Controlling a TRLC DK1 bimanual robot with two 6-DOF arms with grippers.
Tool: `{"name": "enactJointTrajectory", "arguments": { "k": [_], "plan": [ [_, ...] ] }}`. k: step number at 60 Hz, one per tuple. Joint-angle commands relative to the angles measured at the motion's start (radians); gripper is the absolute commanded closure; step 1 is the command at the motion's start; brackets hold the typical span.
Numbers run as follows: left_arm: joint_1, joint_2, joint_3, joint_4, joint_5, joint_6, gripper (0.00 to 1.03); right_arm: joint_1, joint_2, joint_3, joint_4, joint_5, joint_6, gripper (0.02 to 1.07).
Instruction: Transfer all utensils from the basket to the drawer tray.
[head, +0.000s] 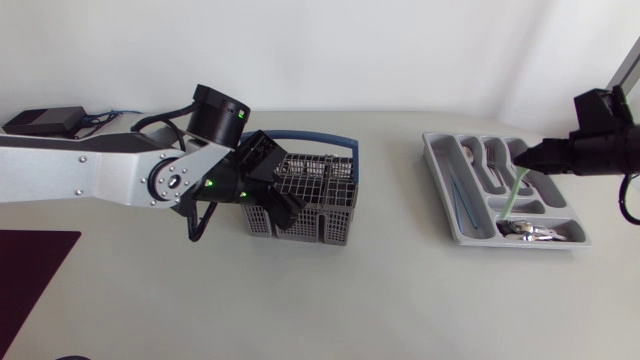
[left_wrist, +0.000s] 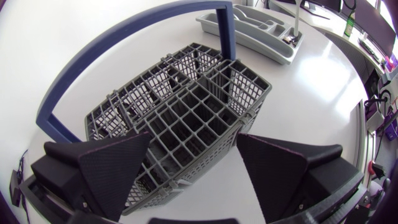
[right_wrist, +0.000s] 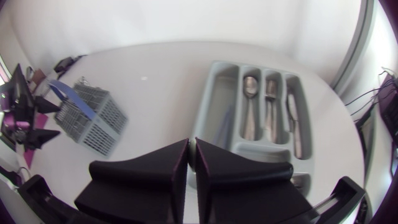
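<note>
The tray (head: 437, 172) holds metal cutlery (right_wrist: 250, 115) beneath the right gripper (right_wrist: 191, 144), which is clamped on a green utensil (head: 511, 200), while the left gripper (left_wrist: 194, 135) gapes over the basket (left_wrist: 252, 93).

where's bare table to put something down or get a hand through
The widest bare table lies between the basket and the tray; the strip in front of both is bare too. Crowded: the left gripper, open, sits over the basket, and the right gripper holds a green utensil over the tray.

tray (right_wrist: 205, 102) right edge: partly behind right claw (right_wrist: 191, 140) | green utensil (head: 511, 200) top: hidden
</note>
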Motion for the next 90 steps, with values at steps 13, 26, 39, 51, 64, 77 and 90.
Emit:
{"name": "enactJointTrajectory", "arguments": {
  "k": [13,26,39,51,64,77,90],
  "plan": [
    [-0.002,-0.063,-0.036,-0.048,-0.002,0.005,0.05,-0.121,0.075,-0.172,0.229,0.256,-0.285,1.01],
    [0.01,-0.095,-0.042,-0.076,-0.008,0.006,0.05,-0.158,0.201,-0.258,0.464,0.362,-0.414,1.01],
    [0.062,-0.137,-0.067,-0.091,-0.008,0.016,0.05,-0.136,0.282,-0.327,0.648,0.418,-0.476,1.01],
    [0.136,-0.163,-0.085,-0.1,0.002,0.036,0.05,-0.115,0.273,-0.381,0.712,0.446,-0.488,0.38],
    [0.232,-0.174,-0.091,-0.108,0.047,0.054,0.05,-0.095,0.145,-0.396,0.628,0.443,-0.489,0.06],
    [0.306,-0.157,-0.08,-0.109,0.062,0.069,0.05,-0.044,-0.062,-0.361,0.462,0.432,-0.447,0.06],
    [0.364,-0.089,-0.051,-0.097,0.062,0.082,0.06,0.107,-0.204,-0.333,0.298,0.395,-0.335,0.06]
  ]
}}
